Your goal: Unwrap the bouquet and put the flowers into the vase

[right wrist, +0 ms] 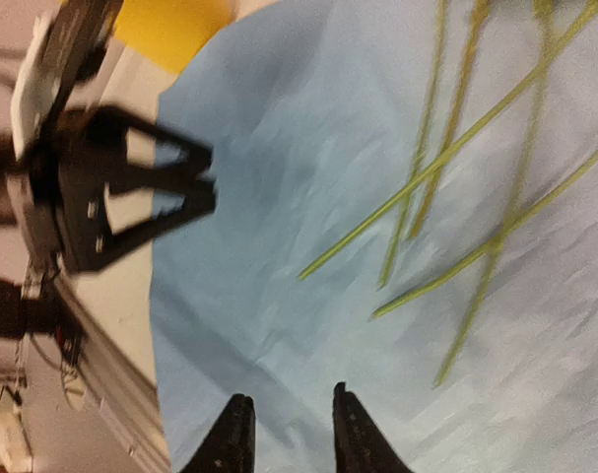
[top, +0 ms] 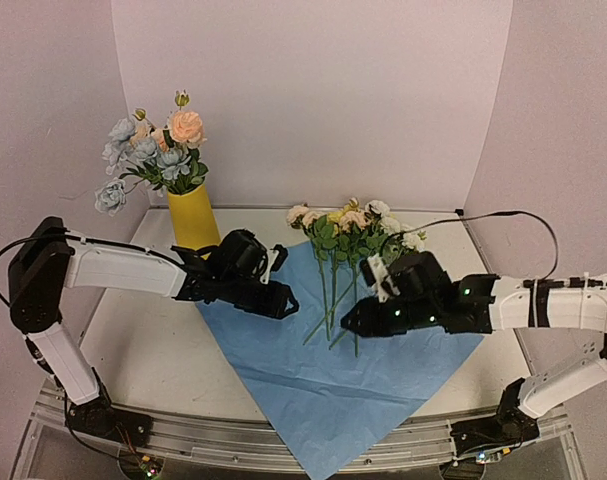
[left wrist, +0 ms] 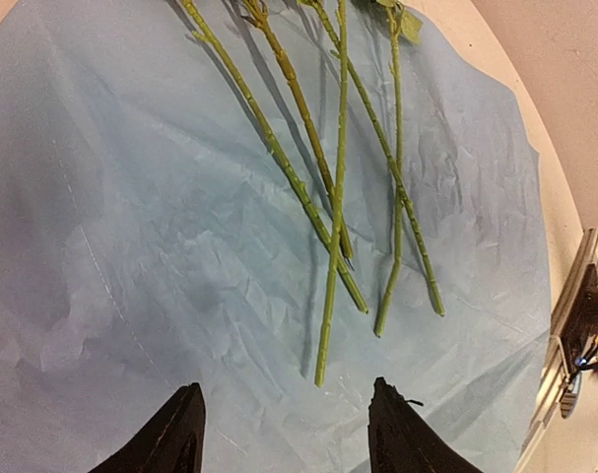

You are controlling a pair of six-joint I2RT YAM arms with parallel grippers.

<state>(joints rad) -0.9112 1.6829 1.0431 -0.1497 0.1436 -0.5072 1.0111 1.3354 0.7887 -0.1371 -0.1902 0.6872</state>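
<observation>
Lying on blue paper [top: 313, 390], the flowers [top: 353, 228]; left jaws wide apart, right jaws barely parted.

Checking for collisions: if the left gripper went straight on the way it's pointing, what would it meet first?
Likely the ends of the green stems lying on the blue paper ahead of the left gripper; if it tilts down, the paper comes first.

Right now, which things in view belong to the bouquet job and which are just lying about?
Job: flowers, loose on the opened blue paper; yellow vase.
Lying about: pale blue and peach blooms in the vase; black cable at the back.
</observation>
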